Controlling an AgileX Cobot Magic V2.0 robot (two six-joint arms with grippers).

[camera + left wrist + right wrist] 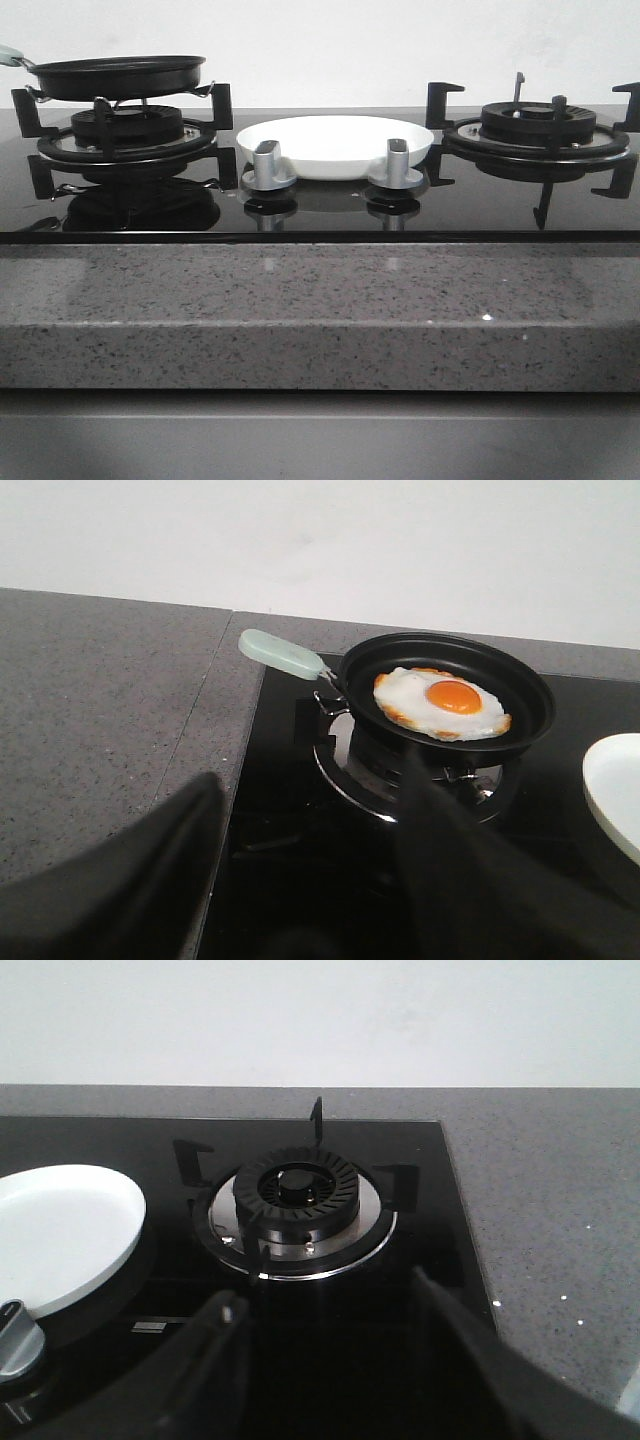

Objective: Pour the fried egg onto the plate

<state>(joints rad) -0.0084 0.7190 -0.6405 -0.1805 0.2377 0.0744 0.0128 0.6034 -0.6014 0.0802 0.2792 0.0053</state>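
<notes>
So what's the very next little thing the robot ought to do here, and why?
Probably reach the left gripper toward the pan's pale handle and close on it. The fried egg lies in the black pan on the left burner, the plate between the burners holds nothing, and both grippers look open and hold nothing, so the pan must be grasped before pouring.

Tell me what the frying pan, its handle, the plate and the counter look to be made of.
Frying pan: probably metal with a matte black nonstick coating; it barely reflects.
Handle: pale mint, smooth, likely plastic or silicone, joined by a small metal bracket.
Plate: glossy white, ceramic or melamine; I cannot tell which.
Counter: grey speckled stone, granite or quartz composite by its flecks.
</notes>
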